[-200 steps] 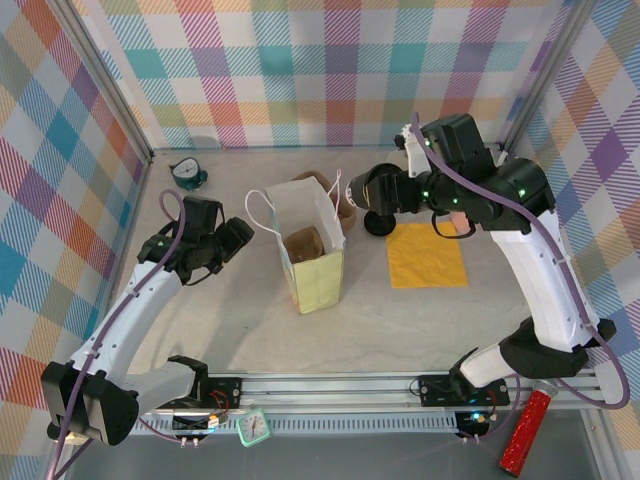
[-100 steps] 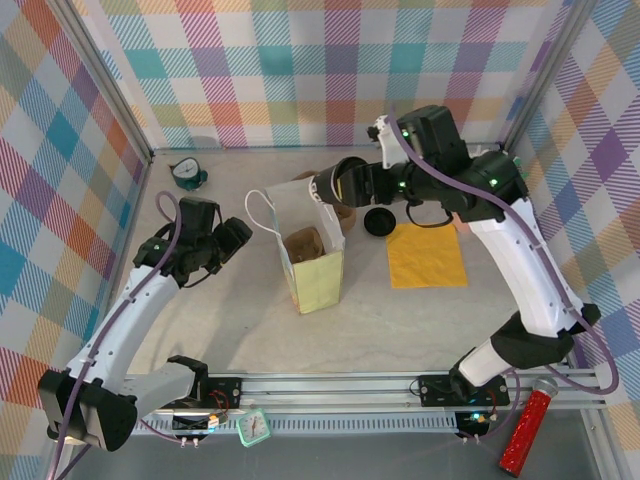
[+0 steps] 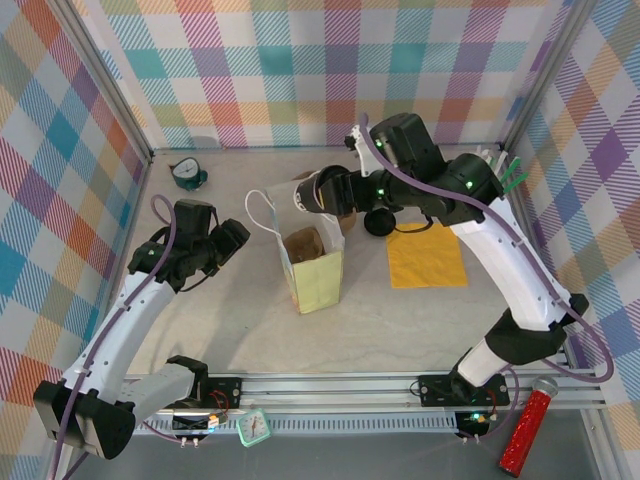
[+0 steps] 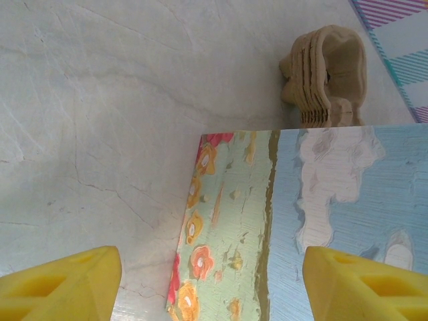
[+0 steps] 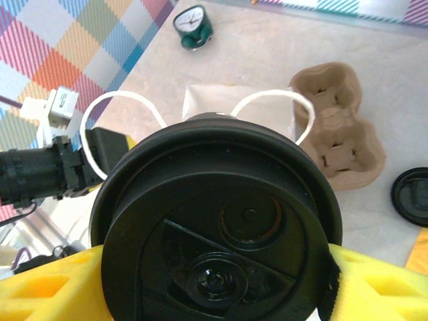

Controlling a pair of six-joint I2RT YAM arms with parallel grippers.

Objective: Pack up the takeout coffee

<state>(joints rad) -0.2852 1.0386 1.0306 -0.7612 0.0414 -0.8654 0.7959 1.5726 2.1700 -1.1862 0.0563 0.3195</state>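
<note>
Moved leftward, the right gripper [image 3: 322, 192] clamps the small black lidded paper cup [image 5: 217, 221] above the open yellow paper bag [image 3: 318, 268], so lowering it inside seems next; the left gripper [image 3: 222, 243] hangs released beside.

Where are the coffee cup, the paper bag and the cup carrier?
coffee cup [image 5: 217, 227]: right wrist view, middle of its black lid.
paper bag [image 3: 320, 282]: top view, its yellow-green front wall.
cup carrier [image 5: 338, 127]: right wrist view, the middle between its pockets.
</note>
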